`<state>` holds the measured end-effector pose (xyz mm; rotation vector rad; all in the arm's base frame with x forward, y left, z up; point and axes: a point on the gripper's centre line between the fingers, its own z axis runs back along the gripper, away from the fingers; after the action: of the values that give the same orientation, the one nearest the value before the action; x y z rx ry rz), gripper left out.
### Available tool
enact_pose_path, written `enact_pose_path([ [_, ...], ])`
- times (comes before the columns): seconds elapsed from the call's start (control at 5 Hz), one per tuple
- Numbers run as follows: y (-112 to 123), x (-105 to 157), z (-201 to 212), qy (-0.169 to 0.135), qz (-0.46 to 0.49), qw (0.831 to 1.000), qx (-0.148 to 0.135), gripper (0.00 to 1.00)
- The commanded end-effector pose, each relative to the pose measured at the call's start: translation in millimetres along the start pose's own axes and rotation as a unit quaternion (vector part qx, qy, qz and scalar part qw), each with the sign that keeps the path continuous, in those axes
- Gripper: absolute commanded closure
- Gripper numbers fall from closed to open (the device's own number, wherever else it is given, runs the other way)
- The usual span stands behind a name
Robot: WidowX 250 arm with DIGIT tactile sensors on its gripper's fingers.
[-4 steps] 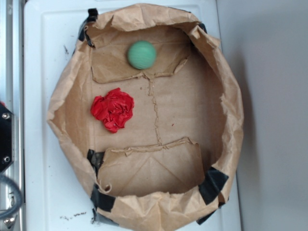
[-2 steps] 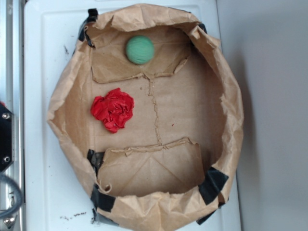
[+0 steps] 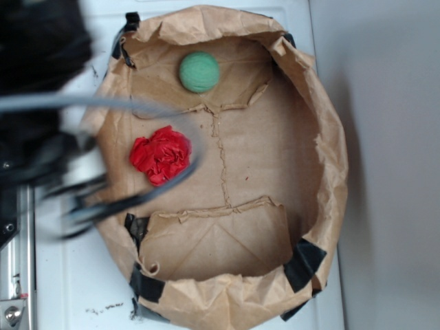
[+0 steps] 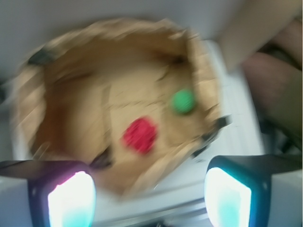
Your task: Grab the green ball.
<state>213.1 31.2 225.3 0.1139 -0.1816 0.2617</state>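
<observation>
at the upper middle of the exterior frame, the green ball (image 3: 199,71) lies inside the brown paper bag (image 3: 328,130).
below it, apart, sits the red paper wad (image 3: 161,155); the blurred arm (image 3: 41,82) fills the left side. wrist view: gripper (image 4: 149,191) fingers spread wide, holding nothing, ball (image 4: 182,101) right of the wad (image 4: 140,135).

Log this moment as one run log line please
phase: approach | gripper: open, empty, outside the bag | green ball: on paper bag floor, untouched | red wad: beside it, apart
</observation>
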Motion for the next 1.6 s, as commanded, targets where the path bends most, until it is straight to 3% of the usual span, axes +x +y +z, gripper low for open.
enact_pose_path([
  [0.0, 7.2, 37.3, 5.3, -0.015, 0.041, 0.999, 0.019, 0.00],
  [0.2, 7.2, 37.3, 5.3, -0.015, 0.041, 0.999, 0.019, 0.00],
  [0.4, 3.9, 45.3, -17.8, -0.124, 0.177, 0.976, 0.019, 0.00],
  [0.6, -7.5, 59.9, -51.9, -0.148, 0.313, 0.938, -0.010, 0.00],
  [0.8, -8.5, 60.4, -76.0, -0.134, 0.366, 0.921, 0.000, 0.00],
  [1.2, 34.7, 40.9, -105.0, -0.084, 0.423, 0.902, 0.023, 0.00],
  [1.4, 46.4, 34.7, -119.3, -0.036, 0.395, 0.917, 0.028, 0.00],
])
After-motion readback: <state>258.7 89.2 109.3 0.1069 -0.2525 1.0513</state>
